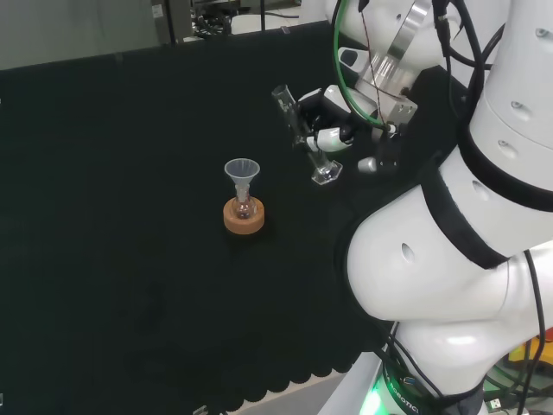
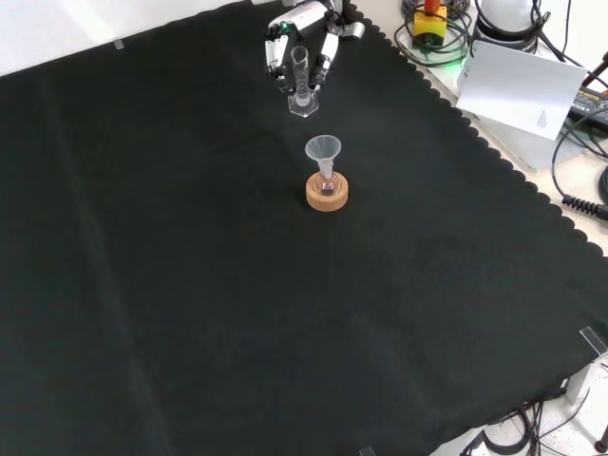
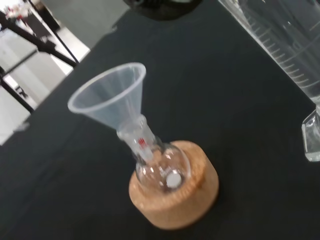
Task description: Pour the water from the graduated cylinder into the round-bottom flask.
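1. Hand (image 2: 302, 43): I read it as wrapped around the graduated cylinder (image 2: 300, 81), fingers curled to either side of the tube in the front view. In the head view the fingers (image 1: 327, 138) cross the lower part of the tube.

2. Graduated cylinder, clear: near the far edge of the cloth (image 2: 142, 285) in the front view. Its foot hangs well clear of the cloth. In the head view it tilts, mouth leaning to the left, away from the arm (image 1: 449, 259). The wrist view shows printed scale lines on the wall; I cannot read the water level.

3. Round-bottom flask (image 2: 327, 184): small, clear, upright on a cork ring (image 2: 327, 195), well inside the cloth and away from every edge. A clear funnel (image 2: 323, 149) stands in its neck, mouth up.

4. Governing relation: in the front view the flask lies nearer the camera than the held cylinder, near but apart. In the head view it lies to the cylinder's left and slightly nearer. The cylinder's mouth already leans towards that side.

5. My judgement of the next move: carry the cylinder's lip over the funnel mouth, then tip the long axis further. The funnel is a small target and looks easy to knock.
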Available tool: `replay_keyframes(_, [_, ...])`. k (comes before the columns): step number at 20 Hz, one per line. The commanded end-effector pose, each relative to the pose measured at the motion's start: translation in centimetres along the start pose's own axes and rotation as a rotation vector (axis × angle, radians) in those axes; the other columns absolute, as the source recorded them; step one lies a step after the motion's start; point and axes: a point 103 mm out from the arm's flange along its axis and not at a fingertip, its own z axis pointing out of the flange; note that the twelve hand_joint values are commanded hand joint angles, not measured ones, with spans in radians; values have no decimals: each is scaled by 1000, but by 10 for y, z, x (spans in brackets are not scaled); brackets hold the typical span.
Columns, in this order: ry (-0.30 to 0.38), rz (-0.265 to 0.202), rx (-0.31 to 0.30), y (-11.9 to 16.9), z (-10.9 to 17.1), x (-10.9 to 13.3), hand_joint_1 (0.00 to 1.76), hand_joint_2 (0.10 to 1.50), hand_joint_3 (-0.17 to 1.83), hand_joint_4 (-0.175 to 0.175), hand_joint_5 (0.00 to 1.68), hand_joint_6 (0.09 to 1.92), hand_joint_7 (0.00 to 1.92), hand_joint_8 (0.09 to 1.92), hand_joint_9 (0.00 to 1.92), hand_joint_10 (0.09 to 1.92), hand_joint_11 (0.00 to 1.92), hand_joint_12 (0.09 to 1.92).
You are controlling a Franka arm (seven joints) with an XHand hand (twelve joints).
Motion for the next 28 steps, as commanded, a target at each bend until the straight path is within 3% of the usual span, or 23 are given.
replay_keyframes(1, [-107,-7,84,-12,1,0,1279,1058,-2,-175,1087,817,1122,804,1485,87,1178,854])
replay_keyframes(13, [-379,-18,290,-8,15,12,1279,1057,-1,-175,1090,811,1126,798,1488,87,1178,847])
replay_keyframes(28, [-549,41,468,10,17,19,1280,1055,-1,-175,1094,805,1130,791,1496,87,1183,841])
